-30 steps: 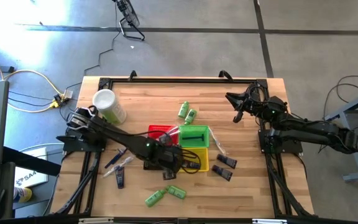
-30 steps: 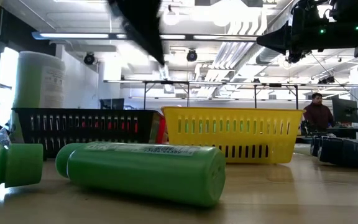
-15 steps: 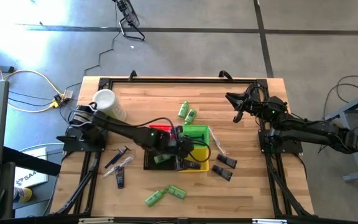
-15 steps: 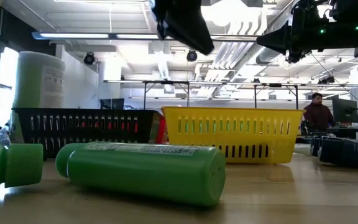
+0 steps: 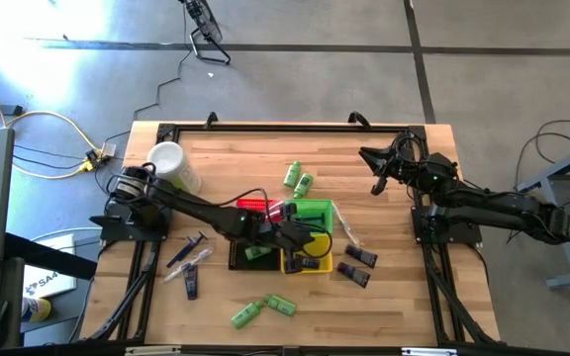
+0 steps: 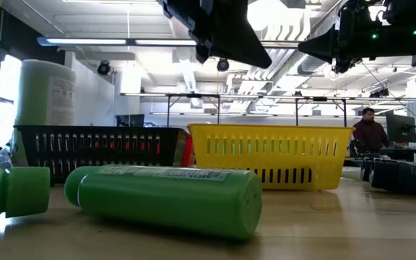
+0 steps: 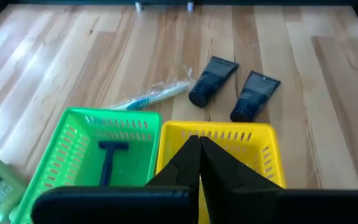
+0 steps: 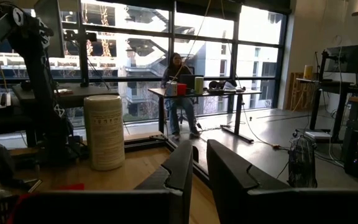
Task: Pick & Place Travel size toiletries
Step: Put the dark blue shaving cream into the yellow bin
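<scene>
Little readable text in any view. Green bottle (image 6: 168, 198) in the low view has a printed label and the white cup (image 8: 104, 131) in the right wrist view has print too, both too small to make out. Apart from what looks like "SALA" on the white box at the left of the high view, no brands, numbers or signs legible elsewhere.

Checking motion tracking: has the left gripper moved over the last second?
Yes. In the high view the left gripper has travelled rightward from the black basket to above the yellow basket, fingers closed.
</scene>
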Motion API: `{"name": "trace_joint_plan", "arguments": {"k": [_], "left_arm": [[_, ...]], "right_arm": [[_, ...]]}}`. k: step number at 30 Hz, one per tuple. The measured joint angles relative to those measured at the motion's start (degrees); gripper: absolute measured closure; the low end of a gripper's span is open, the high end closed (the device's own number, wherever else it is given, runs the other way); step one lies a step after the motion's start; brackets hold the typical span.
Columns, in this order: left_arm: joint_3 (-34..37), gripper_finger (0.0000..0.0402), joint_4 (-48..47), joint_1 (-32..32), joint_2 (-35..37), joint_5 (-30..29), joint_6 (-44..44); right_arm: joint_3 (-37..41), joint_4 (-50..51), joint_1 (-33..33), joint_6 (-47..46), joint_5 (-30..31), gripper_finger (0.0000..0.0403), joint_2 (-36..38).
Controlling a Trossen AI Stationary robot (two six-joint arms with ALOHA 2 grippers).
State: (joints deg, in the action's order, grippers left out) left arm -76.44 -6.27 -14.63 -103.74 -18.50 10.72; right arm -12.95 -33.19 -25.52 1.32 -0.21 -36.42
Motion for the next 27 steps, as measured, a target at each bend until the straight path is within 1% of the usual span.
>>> {"name": "trace_joint_plan", "arguments": {"k": [3, 6, 14, 19, 24, 27], "left_arm": [[0.62, 0.0401, 1.67, 0.00, -0.02, 0.02, -0.43], [1.65, 0.0401, 5.76, 0.00, 0.00, 0.00, -2.19], [7.66, 0.0401, 15.90, 0.87, 0.00, 1.89, -3.62], [8.24, 0.0401, 16.70, 2.63, 0.00, 3.38, -4.15], [8.28, 0.0401, 16.66, 4.81, 0.42, 6.21, -5.76], [8.28, 0.0401, 16.66, 5.92, 0.42, 6.64, -6.82]], "right_arm": [[0.00, 0.04, 0.00, 0.00, 0.00, 0.0363, -0.02], [0.00, 0.17, 0.01, 0.00, 0.00, 0.0363, 0.00], [0.00, 0.42, 0.00, 0.00, 0.00, 0.0363, -0.02], [0.00, 0.42, -0.03, 1.17, 0.24, 0.0363, 0.00], [0.00, 0.44, -0.04, 3.75, 0.26, 0.0363, 0.00], [0.00, 0.44, -0.04, 4.54, 0.25, 0.0363, 0.00]]}}
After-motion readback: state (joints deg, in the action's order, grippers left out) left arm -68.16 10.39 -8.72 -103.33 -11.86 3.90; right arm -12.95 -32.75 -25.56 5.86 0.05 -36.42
